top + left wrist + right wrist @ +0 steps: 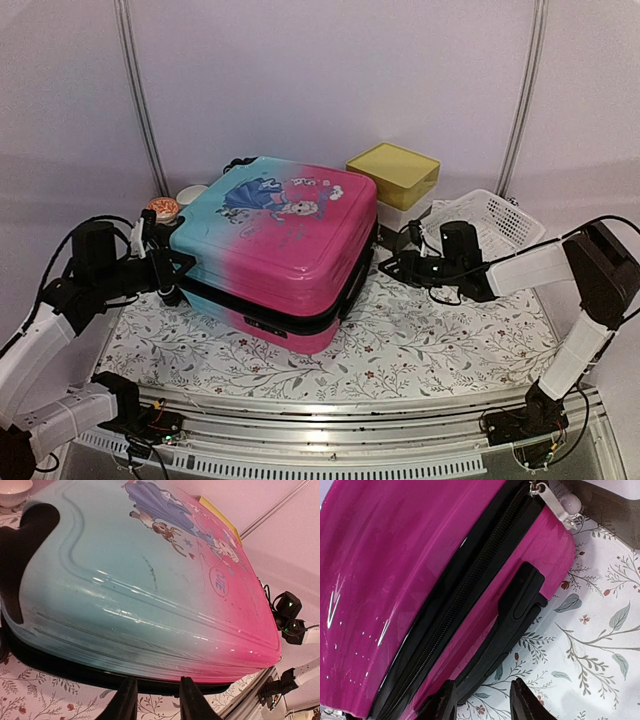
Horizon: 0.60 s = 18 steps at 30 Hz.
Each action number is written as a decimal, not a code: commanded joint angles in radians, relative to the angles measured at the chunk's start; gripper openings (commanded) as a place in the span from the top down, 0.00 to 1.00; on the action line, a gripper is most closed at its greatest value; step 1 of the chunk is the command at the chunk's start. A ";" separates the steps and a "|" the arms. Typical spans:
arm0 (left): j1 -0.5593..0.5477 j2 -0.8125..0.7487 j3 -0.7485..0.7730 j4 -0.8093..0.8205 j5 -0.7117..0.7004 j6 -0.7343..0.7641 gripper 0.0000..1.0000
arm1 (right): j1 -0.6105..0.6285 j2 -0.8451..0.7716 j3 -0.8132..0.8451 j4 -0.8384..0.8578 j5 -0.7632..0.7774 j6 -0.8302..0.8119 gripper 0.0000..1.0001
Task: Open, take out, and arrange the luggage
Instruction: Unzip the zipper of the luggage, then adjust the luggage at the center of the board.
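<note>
The left gripper [159, 696] stands part open and empty at the turquoise end of the suitcase [275, 245]; only its wrist view shows the gap. The right gripper [484, 692], part open and holding nothing, faces the pink end, where its camera shows the black handle [515, 615] and zipper [470, 590]. The suitcase lies flat on the floral cloth [420, 340]. Behind stand a bowl [190, 193], a yellow-lidded box [393, 172] and a white basket [490, 220], partly hidden by the right arm [520, 268].

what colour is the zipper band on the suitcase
Black. The zipper band runs between the pink shell halves of the luggage, clearest in the right wrist view.
</note>
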 commanded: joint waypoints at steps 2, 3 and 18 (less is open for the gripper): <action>0.002 -0.019 0.001 -0.023 -0.019 0.016 0.68 | 0.001 0.024 -0.033 0.109 -0.026 0.074 0.59; 0.002 -0.019 0.000 -0.022 -0.019 0.016 0.68 | 0.001 0.030 -0.032 0.115 -0.026 0.080 0.59; 0.004 -0.012 -0.025 -0.009 -0.012 -0.017 0.56 | 0.002 0.165 0.005 0.270 -0.079 0.188 0.60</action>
